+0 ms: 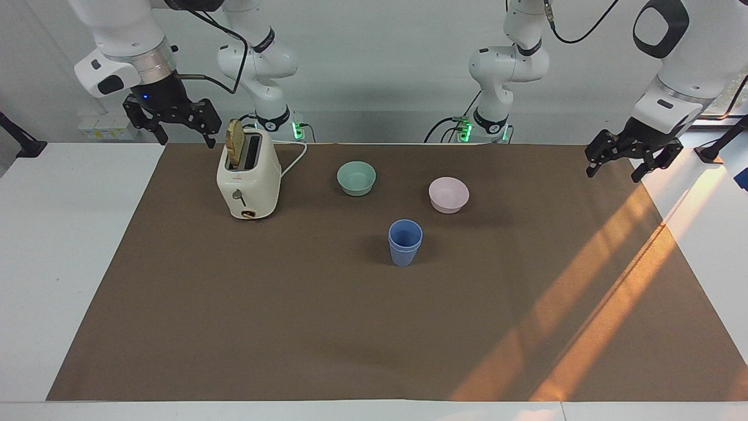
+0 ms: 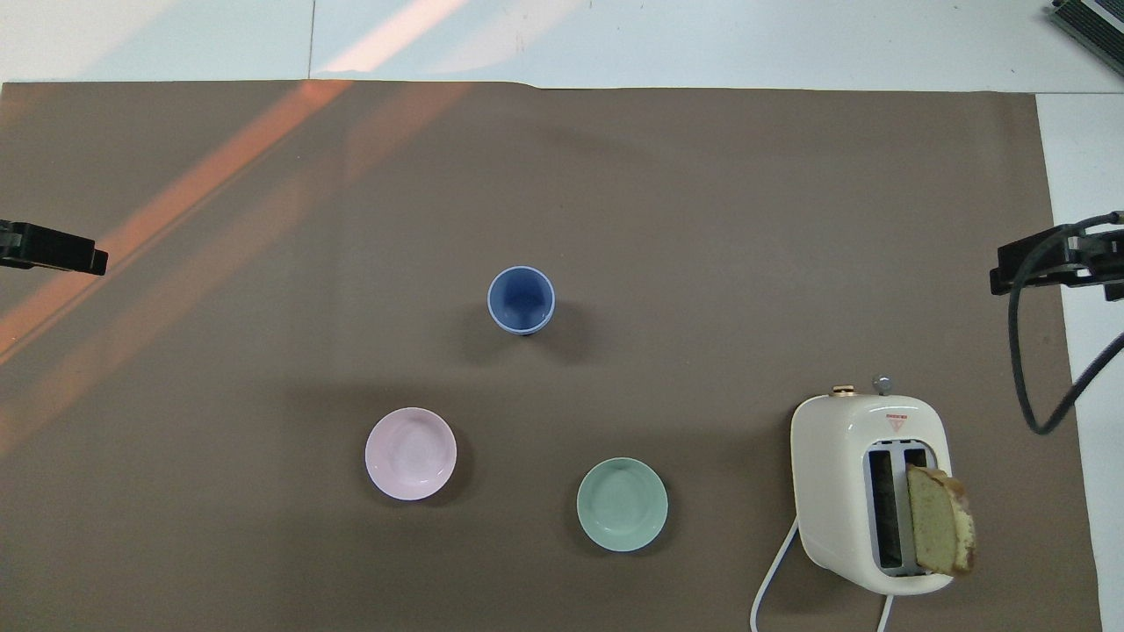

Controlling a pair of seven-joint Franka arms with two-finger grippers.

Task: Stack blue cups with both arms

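Observation:
The two blue cups [image 1: 405, 242] stand nested, one inside the other, upright in the middle of the brown mat; they also show in the overhead view [image 2: 521, 300]. My right gripper [image 1: 187, 139] is open and empty, raised over the mat's edge beside the toaster at the right arm's end; its tip shows in the overhead view [image 2: 1045, 268]. My left gripper [image 1: 616, 169] is open and empty, raised over the mat's edge at the left arm's end, where that arm waits; its tip shows in the overhead view [image 2: 53, 250]. Both grippers are well apart from the cups.
A mint-green bowl [image 1: 356, 178] and a pale pink bowl [image 1: 449, 194] sit nearer to the robots than the cups. A cream toaster [image 1: 248, 181] with a bread slice in one slot stands toward the right arm's end. The brown mat [image 1: 292, 327] covers the white table.

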